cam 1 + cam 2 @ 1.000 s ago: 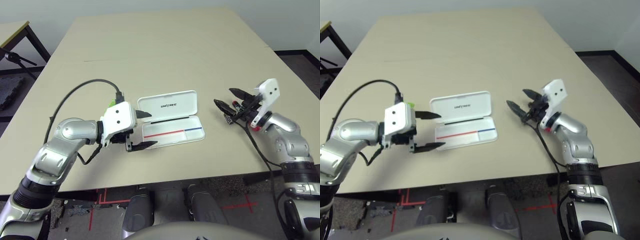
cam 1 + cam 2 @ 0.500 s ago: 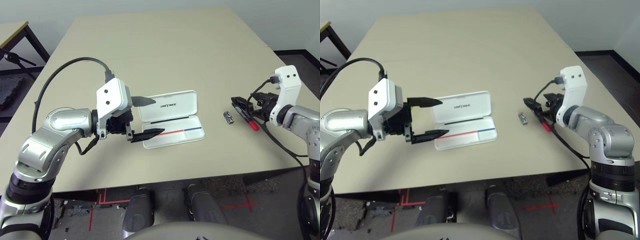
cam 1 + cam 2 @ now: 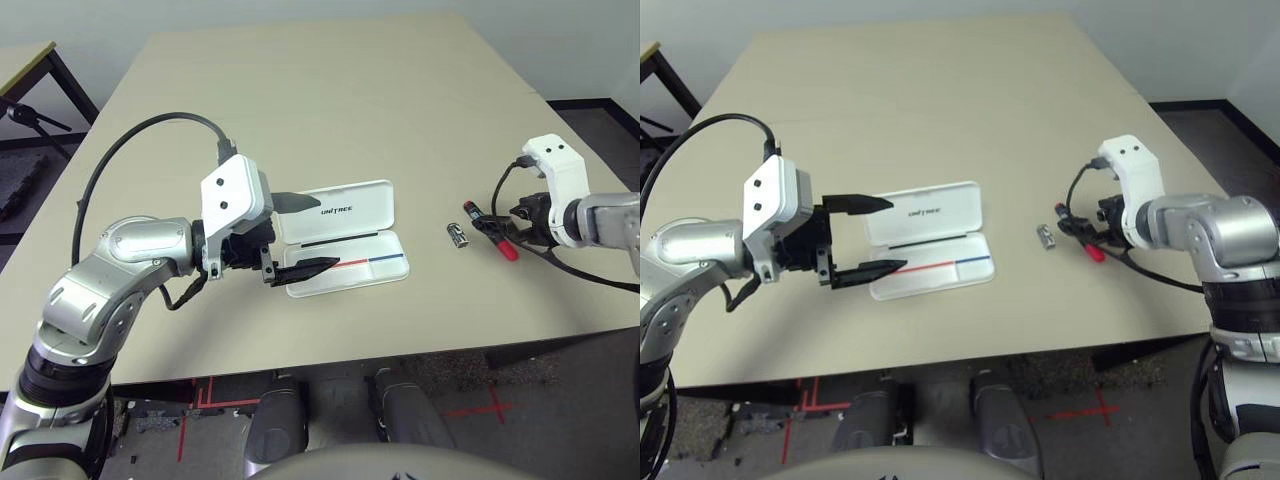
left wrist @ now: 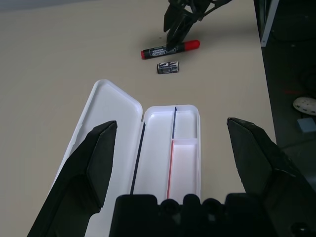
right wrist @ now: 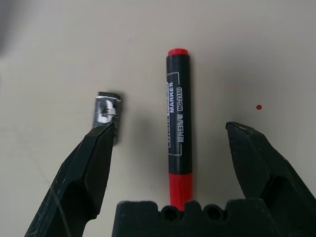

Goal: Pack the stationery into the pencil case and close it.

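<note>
The pencil case point(image 3: 345, 237) lies open and flat on the tan table point(image 3: 330, 90), lid folded back with the "UNITREE" lettering up, tray nearer the robot. The left wrist view shows the tray's inner dividers and its red line, and no stationery inside either half.

The left gripper point(image 3: 292, 235) hovers at the case's left end, fingers spread wide with nothing between them; the lower finger overlaps the tray's left edge in the head views.

The red marker point(image 5: 178, 133) lies on the table well right of the case. The right wrist view shows its black barrel printed "MARKER" and red at both ends. The small silver-and-black piece point(image 5: 106, 114) lies just beside it, apart, on the case side point(image 3: 457, 235).

The right gripper point(image 5: 173, 163) is low over the marker, fingers spread and empty; one finger partly covers the metallic piece, the other stands over bare table. A small red dot point(image 5: 258, 107) marks the tabletop nearby.

A black cable point(image 3: 130, 180) loops above the left forearm.
</note>
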You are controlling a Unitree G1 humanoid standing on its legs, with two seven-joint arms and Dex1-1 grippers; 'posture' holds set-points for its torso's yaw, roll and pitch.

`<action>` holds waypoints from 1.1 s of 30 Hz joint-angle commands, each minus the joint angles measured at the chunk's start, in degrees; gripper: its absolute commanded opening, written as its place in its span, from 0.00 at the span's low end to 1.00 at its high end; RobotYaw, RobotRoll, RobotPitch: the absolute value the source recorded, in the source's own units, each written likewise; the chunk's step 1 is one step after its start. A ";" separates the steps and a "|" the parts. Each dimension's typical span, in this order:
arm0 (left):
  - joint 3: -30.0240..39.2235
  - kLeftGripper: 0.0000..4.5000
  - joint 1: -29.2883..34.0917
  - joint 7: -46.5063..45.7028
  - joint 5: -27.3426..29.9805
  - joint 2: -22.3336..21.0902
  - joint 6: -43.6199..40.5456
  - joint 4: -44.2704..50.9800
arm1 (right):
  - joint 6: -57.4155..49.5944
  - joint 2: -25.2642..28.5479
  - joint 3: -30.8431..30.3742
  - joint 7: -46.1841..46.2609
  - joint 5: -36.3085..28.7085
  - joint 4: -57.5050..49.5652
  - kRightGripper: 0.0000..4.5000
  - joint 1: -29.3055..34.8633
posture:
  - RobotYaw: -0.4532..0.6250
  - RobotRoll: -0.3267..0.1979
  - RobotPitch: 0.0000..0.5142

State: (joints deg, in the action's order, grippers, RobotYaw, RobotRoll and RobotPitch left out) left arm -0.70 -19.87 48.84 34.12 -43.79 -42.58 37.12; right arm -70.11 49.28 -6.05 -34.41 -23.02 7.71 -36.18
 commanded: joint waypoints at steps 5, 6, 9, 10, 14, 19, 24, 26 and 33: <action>0.01 1.00 0.89 -2.36 1.69 -0.50 -2.08 2.94 | 5.33 -1.31 -7.20 -6.10 5.39 10.88 1.00 -3.36 | 0.43 0.62 0.20; 0.02 1.00 0.89 -2.57 1.75 -0.56 -2.18 3.03 | 6.10 -1.89 -7.70 -6.54 6.06 12.34 1.00 -3.93 | 0.43 0.62 0.20; 0.01 1.00 0.75 -3.13 2.02 -0.68 -2.52 3.34 | 7.74 -3.17 -8.50 -7.59 7.76 15.48 1.00 -5.24 | 0.43 0.62 0.20; -0.03 1.00 0.67 -3.35 2.14 -0.69 -2.68 3.50 | 8.22 -3.59 -8.60 -7.89 8.35 16.31 1.00 -5.54 | 0.43 0.62 0.20; -0.10 1.00 0.68 -3.97 2.48 -0.78 -3.01 4.04 | 9.39 -4.73 -8.27 -8.64 10.21 18.04 0.87 -5.92 | 0.46 0.62 0.19; 0.06 1.00 1.11 -4.18 2.74 -1.01 -3.05 4.54 | 9.57 -4.73 -6.22 -8.88 11.35 17.84 0.47 -5.31 | 0.45 0.62 0.19; -0.30 1.00 0.97 -3.94 2.66 -1.10 -2.93 4.24 | 11.31 -2.56 -3.92 -9.68 12.01 18.96 0.11 -6.23 | 0.44 0.62 0.19; -0.47 1.00 0.92 -3.78 2.62 -1.10 -2.83 4.10 | 12.96 -0.76 -4.14 -11.91 12.15 18.03 0.11 -6.61 | 0.44 0.62 0.19; -0.91 1.00 0.42 -2.95 2.31 -1.35 -2.35 3.26 | 21.07 7.53 -6.28 -25.69 12.18 11.03 0.11 -7.30 | 0.42 0.62 0.20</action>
State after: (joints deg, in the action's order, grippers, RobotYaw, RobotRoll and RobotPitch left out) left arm -0.83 -19.49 45.27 36.20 -44.38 -44.98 40.03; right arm -51.17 55.67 -11.66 -56.77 -11.12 20.58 -43.18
